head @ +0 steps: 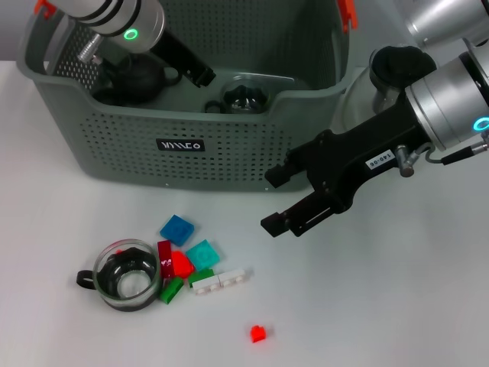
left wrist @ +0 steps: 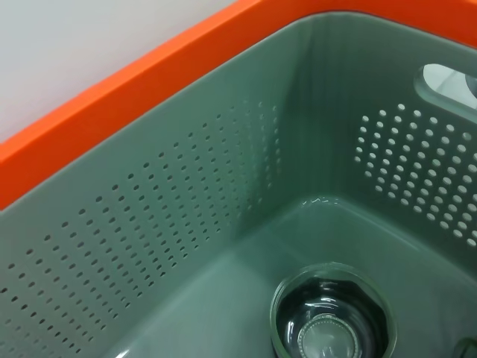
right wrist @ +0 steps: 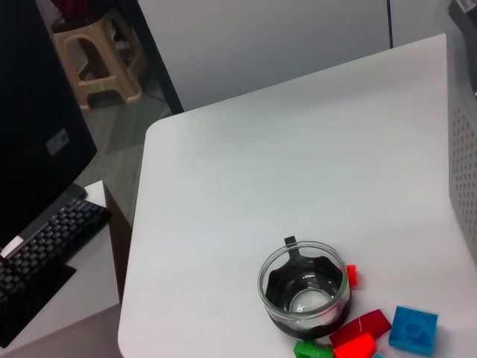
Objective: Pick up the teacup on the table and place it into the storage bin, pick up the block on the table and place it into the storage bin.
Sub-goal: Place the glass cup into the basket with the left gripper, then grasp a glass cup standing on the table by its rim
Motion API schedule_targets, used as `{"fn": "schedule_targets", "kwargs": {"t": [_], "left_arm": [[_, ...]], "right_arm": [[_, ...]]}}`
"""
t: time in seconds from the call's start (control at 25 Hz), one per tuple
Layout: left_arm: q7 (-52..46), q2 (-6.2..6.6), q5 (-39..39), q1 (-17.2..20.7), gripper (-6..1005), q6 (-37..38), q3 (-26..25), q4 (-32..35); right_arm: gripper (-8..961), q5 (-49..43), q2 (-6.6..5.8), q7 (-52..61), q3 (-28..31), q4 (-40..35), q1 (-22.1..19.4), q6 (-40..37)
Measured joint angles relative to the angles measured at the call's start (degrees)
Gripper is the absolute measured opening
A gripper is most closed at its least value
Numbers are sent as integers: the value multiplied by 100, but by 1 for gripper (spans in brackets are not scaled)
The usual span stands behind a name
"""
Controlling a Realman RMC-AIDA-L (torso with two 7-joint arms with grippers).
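The teacup (head: 126,274) (right wrist: 304,289), clear glass with a black handle, stands on the white table at the front left. Against its right side lie several blocks: blue (head: 176,228) (right wrist: 412,328), cyan (head: 202,254), red (head: 182,264) (right wrist: 361,328), green (head: 172,289) and white (head: 221,280). One small red block (head: 258,332) lies apart, nearer the front. The storage bin (head: 199,164) (left wrist: 186,224) stands behind them. My right gripper (head: 273,200) hovers open and empty over the table, right of the blocks. My left gripper (head: 195,70) reaches down inside the bin.
Inside the bin sit a black teapot (head: 134,76) and a glass cup (head: 244,95) (left wrist: 332,317). A clear glass vessel (head: 355,99) stands by the bin's right end, behind my right arm. In the right wrist view the table edge (right wrist: 138,246) drops to a desk with a keyboard (right wrist: 45,246).
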Motion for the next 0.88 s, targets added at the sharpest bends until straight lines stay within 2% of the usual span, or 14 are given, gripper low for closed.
{"fn": "schedule_targets", "kwargs": {"t": [0.12,0.28,0.36,0.56,0.76,0.88], "left_arm": [[-8,11,0,1,209,-6,-10,-7],[-194,69,-1,8,309,62,-76,-165],[-312,106,-1,46,359,300,-86,-361],[-496,212,-1,269,588,1257,-129,-1054],[-600,235,0,667,605,2525,-148,-2100],[-605,169,-1,926,604,3099,-149,-2757]], "right_arm": [[900,0,0,-7,1,0,-15,14],[900,14,-7,-28,4,0,-31,22],[900,17,-12,-33,7,-1,-34,22],[900,17,-29,-35,43,-6,-37,22],[901,12,-40,-68,111,-4,-44,38],[901,7,-48,-127,143,-5,-44,67]]}}
